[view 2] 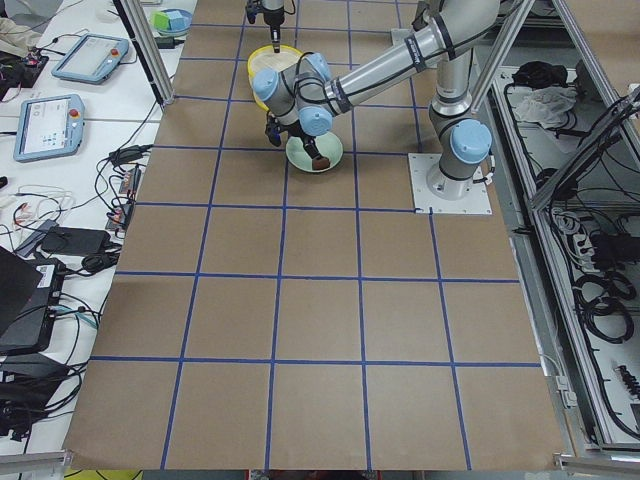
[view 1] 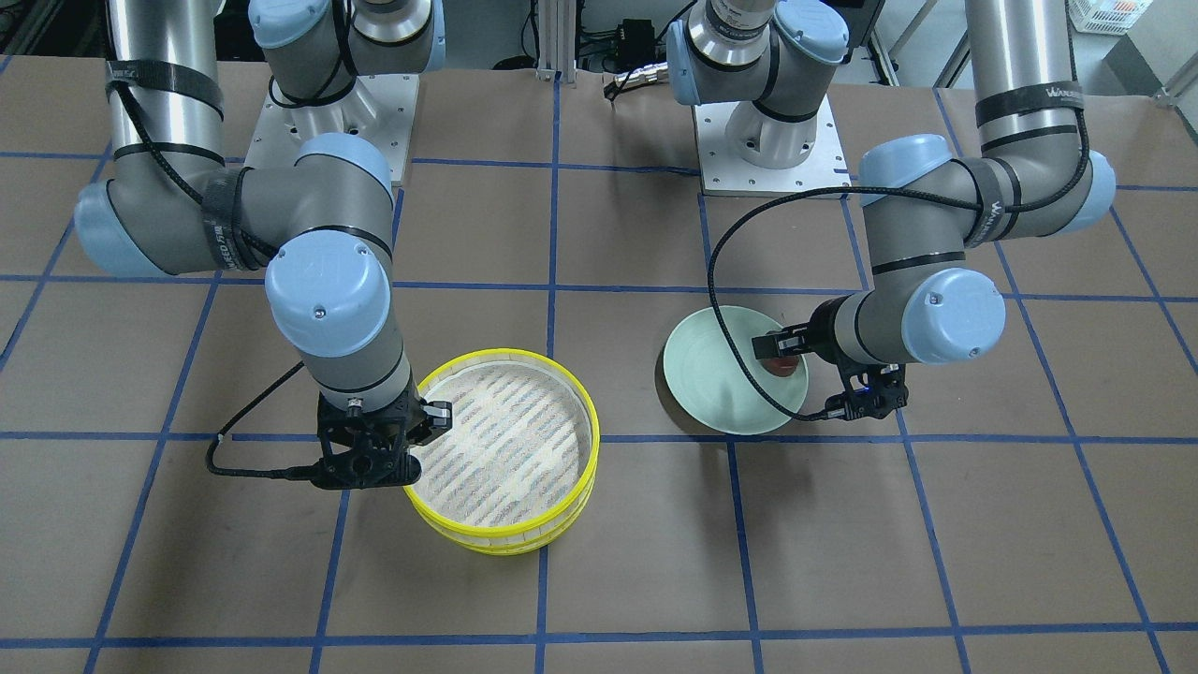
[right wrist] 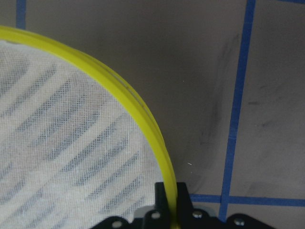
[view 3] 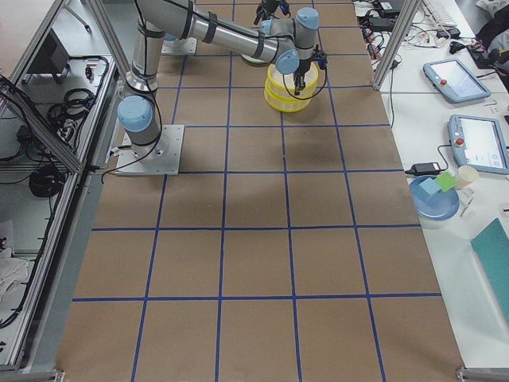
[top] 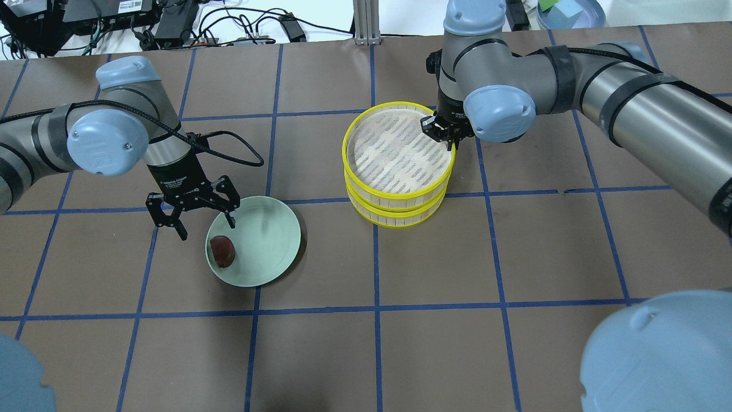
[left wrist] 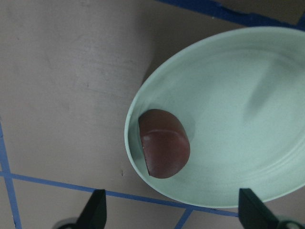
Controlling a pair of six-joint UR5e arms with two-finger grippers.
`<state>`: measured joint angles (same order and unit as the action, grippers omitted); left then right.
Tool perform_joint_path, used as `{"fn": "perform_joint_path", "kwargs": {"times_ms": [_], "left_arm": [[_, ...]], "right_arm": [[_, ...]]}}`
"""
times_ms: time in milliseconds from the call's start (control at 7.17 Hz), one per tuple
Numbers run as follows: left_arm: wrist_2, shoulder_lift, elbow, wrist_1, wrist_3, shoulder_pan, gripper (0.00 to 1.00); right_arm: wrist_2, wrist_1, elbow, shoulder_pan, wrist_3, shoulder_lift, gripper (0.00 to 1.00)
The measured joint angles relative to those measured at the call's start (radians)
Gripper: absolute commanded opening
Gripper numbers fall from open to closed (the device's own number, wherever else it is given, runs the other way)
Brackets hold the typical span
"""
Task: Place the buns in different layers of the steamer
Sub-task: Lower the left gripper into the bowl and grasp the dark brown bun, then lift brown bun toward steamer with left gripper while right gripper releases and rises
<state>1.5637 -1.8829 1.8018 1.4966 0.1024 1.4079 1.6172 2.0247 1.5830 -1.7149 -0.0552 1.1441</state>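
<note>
Bun [top: 222,251]: brown, lying inside the plate's left edge, lower left of centre in the overhead frame.
Plate [top: 269,240]: pale green, on the table [top: 514,257].
Left gripper [top: 207,229]: jaws spread wide, holding nothing, over the plate's upper-left rim just beyond the bun.
Steamer [top: 400,197]: stacked yellow-rimmed layers, upper centre, well apart from the plate.
Right gripper [top: 443,134]: jaws pinched on the top layer's right rim.

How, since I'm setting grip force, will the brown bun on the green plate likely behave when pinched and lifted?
The bun looks small against the plate, so it is probably light. Its glossy, domed surface may slip between the fingers of the open left gripper. It lies at the plate's sloping edge, so a nudge could slide it inward.
</note>
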Motion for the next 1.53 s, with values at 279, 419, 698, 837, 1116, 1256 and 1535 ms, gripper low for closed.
{"fn": "perform_joint_path", "kwargs": {"times_ms": [279,419,698,837,1116,1256,1535], "left_arm": [[0.001,-0.033,0.0,-0.03,0.008,-0.001,0.85],[0.001,-0.05,0.0,-0.047,0.008,-0.001,0.85],[-0.001,-0.085,0.001,-0.079,0.008,-0.001,0.85],[-0.003,-0.093,0.001,-0.084,0.009,-0.001,0.85],[-0.004,-0.098,0.001,-0.085,0.009,-0.001,0.52],[-0.005,-0.099,0.001,-0.086,0.009,-0.001,0.13],[-0.002,-0.099,0.0,-0.087,0.003,-0.001,0.0]], "right_arm": [[-0.017,0.0,0.0,0.0,0.0,0.0,0.0],[-0.022,-0.001,0.001,0.0,0.0,0.0,0.0],[-0.018,-0.001,0.002,0.0,0.003,-0.001,0.0],[-0.011,-0.002,0.005,0.0,0.007,-0.001,0.0],[-0.006,-0.004,0.009,0.0,0.01,-0.002,0.0],[-0.007,-0.004,0.013,0.0,0.01,-0.002,0.12],[-0.009,-0.005,0.017,0.001,0.006,0.0,0.71]]}}
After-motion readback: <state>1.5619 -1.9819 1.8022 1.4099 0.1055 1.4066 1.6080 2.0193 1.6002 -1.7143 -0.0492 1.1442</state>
